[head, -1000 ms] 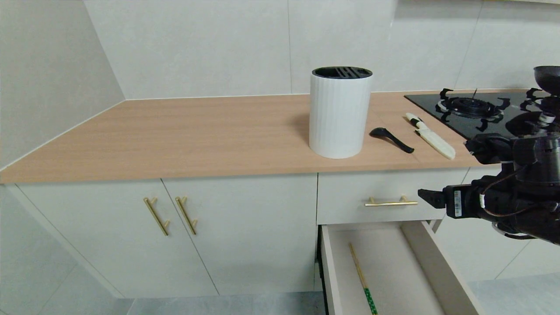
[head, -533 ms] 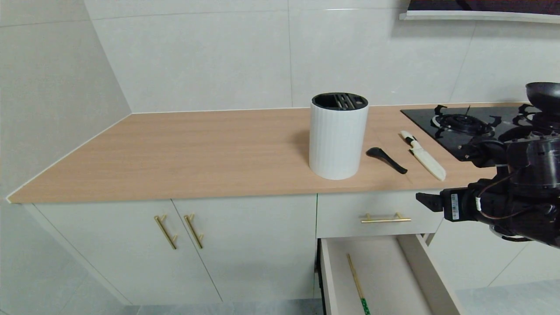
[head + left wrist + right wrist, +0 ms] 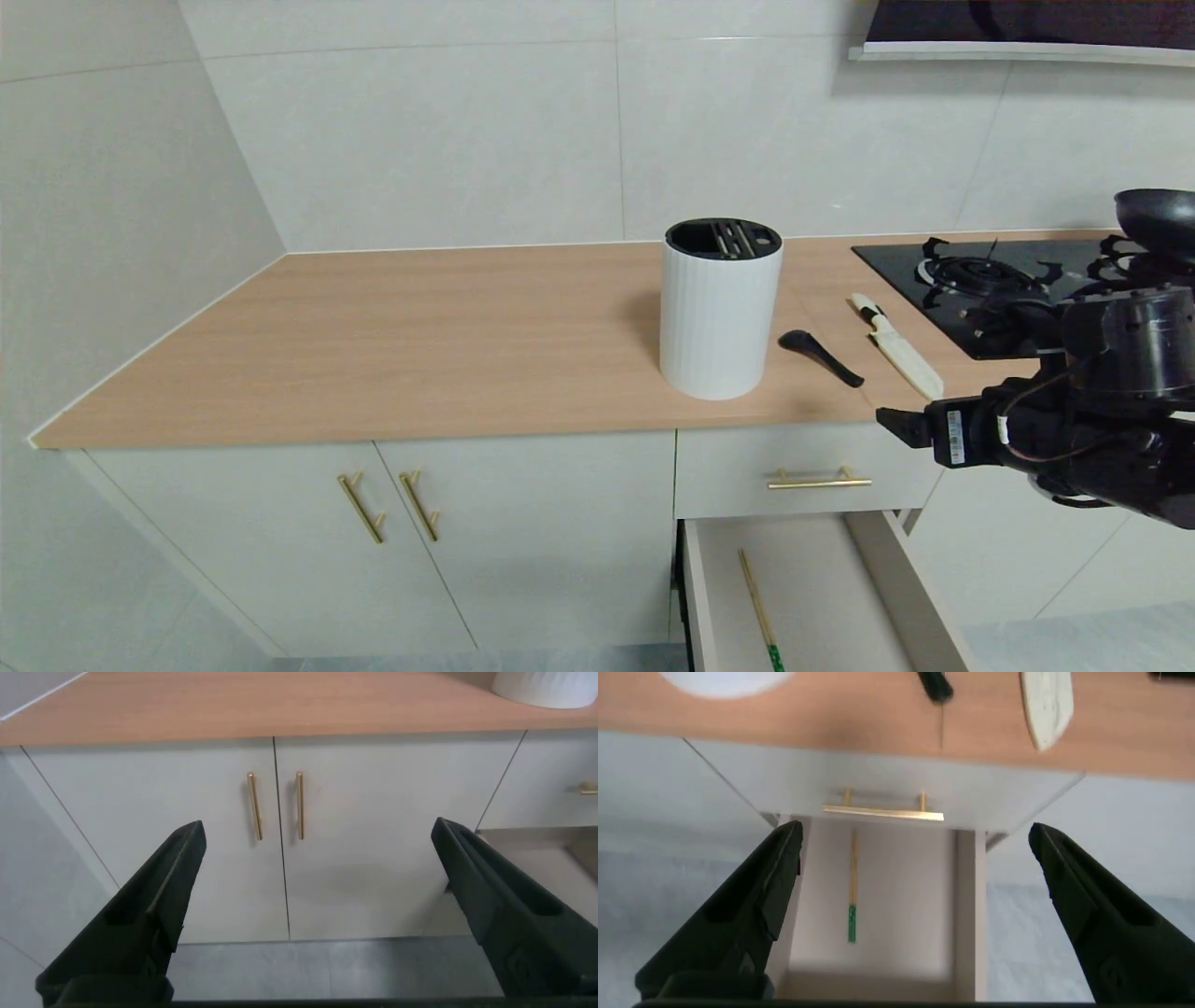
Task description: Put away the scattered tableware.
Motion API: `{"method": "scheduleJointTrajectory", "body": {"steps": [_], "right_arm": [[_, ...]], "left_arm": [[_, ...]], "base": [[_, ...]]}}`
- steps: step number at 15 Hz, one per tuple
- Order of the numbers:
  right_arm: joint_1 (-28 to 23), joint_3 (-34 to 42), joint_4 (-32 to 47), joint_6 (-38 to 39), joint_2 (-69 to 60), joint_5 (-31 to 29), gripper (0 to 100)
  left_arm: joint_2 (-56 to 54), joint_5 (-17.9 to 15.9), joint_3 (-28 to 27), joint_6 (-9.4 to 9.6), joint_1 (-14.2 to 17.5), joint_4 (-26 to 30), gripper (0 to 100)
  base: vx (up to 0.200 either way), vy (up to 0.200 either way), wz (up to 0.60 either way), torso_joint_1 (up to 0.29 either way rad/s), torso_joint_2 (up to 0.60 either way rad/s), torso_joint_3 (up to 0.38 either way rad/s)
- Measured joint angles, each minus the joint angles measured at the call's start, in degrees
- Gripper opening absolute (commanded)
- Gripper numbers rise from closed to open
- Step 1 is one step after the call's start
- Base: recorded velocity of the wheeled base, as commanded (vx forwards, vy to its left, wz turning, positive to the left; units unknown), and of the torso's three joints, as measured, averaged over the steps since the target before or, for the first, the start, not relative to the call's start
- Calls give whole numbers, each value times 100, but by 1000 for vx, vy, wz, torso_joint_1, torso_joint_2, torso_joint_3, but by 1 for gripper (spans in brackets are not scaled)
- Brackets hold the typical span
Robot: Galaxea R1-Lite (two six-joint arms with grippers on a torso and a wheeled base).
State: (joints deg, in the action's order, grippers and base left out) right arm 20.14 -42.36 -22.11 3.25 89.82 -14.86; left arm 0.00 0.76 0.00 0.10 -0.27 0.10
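On the wooden counter (image 3: 420,345) a black spoon (image 3: 820,356) and a white-bladed knife (image 3: 896,347) lie to the right of a white ribbed holder (image 3: 721,317) with a black slotted top. Below them a drawer (image 3: 812,597) stands pulled out, with green-ended chopsticks (image 3: 756,611) lying inside. My right gripper (image 3: 898,429) hangs in front of the counter's edge, right of the drawer, open and holding nothing. Its wrist view looks down on the knife tip (image 3: 1046,705), the chopsticks (image 3: 851,896) and the gripper (image 3: 913,835). My left gripper (image 3: 316,831) is open and faces the cabinet doors.
A black gas hob (image 3: 990,280) with a dark pan (image 3: 1158,215) takes up the counter's far right. The closed upper drawer has a gold handle (image 3: 819,482). Two cabinet doors with gold handles (image 3: 387,504) stand to the left. Tiled walls close off the back and left.
The head camera has shifted, so the counter and cabinets sit lower in the picture. My right gripper has stayed at about the same height.
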Motion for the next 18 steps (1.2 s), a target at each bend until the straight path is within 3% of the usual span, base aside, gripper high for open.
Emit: {"method": "scheduleJointTrajectory", "body": {"steps": [3, 9, 11, 14, 18], "right_arm": [[-123, -397, -429, -57, 423, 107, 100], [-953, -2266, -503, -623, 1879, 1603, 100], [-1201, -2728, -508, -805, 2333, 2443, 100], [-1454, -2877, -591, -850, 2710, 3298, 100], [-1568, -2899, -925, -948, 3055, 3445, 100]], "left_arm": [[0, 2, 0, 0, 0, 0, 100], [0, 2, 0, 0, 0, 0, 100], [0, 0, 0, 0, 0, 0, 100], [0, 4, 0, -2, 0, 0, 100], [0, 2, 0, 0, 0, 0, 100]], "base": [[0, 0, 0, 0, 0, 0], [0, 0, 0, 0, 0, 0], [0, 0, 0, 0, 0, 0], [0, 0, 0, 0, 0, 0], [0, 0, 0, 0, 0, 0]]}}
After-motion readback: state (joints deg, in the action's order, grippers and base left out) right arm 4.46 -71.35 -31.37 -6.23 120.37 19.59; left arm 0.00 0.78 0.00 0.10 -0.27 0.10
